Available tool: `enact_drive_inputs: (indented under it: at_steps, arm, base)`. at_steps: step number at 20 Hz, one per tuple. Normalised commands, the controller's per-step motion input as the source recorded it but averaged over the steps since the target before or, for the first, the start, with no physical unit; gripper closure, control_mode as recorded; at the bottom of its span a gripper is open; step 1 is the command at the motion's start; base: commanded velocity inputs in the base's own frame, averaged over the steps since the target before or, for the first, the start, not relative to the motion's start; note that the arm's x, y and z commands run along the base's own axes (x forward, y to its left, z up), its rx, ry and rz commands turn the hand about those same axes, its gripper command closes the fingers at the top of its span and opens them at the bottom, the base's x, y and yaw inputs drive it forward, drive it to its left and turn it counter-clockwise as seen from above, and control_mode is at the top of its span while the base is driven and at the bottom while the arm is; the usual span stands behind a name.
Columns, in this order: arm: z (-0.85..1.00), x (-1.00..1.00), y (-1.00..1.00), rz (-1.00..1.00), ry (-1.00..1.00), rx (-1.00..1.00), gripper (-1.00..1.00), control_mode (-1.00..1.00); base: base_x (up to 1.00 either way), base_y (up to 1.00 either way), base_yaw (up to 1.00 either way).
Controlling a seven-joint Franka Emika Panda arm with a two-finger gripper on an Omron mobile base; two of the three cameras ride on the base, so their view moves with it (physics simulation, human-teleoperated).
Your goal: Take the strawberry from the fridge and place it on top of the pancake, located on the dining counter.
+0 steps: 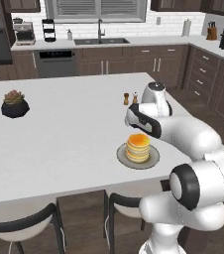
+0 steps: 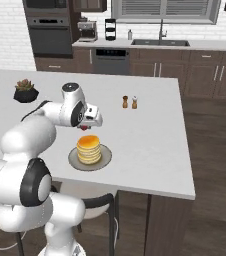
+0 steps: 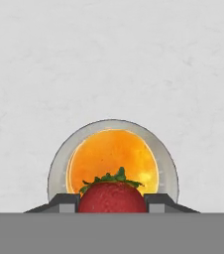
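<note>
My gripper is shut on the strawberry, a bright-red berry with green leaves pinched between the two dark fingertips. Straight below it lies the pancake, a golden stack on a grey plate. In the right base view the gripper hangs just above the pancake, with a speck of red strawberry at its tip. From the left base, the pancake sits near the right edge of the white dining counter, under my bent wrist. The fridge is out of view.
A potted succulent in a dark bowl stands at the counter's left. Two small shakers stand behind the plate. Dark stools line the near edge. A wall counter with a sink runs along the back.
</note>
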Motion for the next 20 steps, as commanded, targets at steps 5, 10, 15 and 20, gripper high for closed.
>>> enact_drive_inputs:
  at_steps: [5, 10, 15, 20]
  arm:
    - [-0.48, 0.00, 0.00, 0.00, 0.09, 0.00, 1.00, -1.00]
    - [-0.38, 0.00, 0.00, 0.00, 0.01, 0.00, 1.00, -1.00]
    - [-0.19, 0.05, 0.00, 0.00, 0.00, 0.00, 1.00, -1.00]
    - [-0.17, 0.17, 0.00, 0.00, 0.00, -0.02, 1.00, -1.00]
  base:
    - [0.00, 0.00, 0.00]
    - [0.00, 0.00, 0.00]
    - [0.00, 0.00, 0.00]
    - [0.00, 0.00, 0.00]
